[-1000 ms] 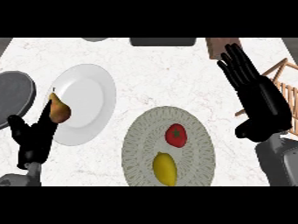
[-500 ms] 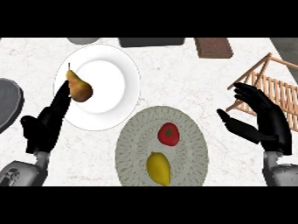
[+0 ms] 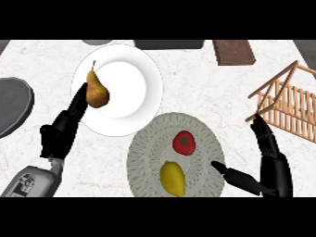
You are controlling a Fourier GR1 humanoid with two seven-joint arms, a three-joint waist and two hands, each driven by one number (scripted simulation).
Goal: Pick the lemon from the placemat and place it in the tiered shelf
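Observation:
The yellow lemon (image 3: pixel 173 177) lies on the near part of a round grey woven placemat (image 3: pixel 147 155), with a red tomato (image 3: pixel 183 142) just behind it. The wooden tiered shelf (image 3: pixel 293 109) stands at the right edge of the counter. My right hand (image 3: pixel 269 162) is low at the right, open, its thumb stretched toward the mat and ending a little right of the lemon without touching it. My left hand (image 3: pixel 61 132) rests open at the lower left, fingers pointing up over the rim of the white plate (image 3: pixel 129 83).
A brown-yellow pear (image 3: pixel 96 90) lies on the white plate. A dark grey round lid or pan (image 3: pixel 3 109) sits at the far left. A brown board (image 3: pixel 233 52) and a dark tray (image 3: pixel 168 44) lie along the back edge.
My right hand has dropped lower and nearer the placemat, its thumb now reaching toward the lemon. The view has shifted, so the plate and mat show a little further to the right.

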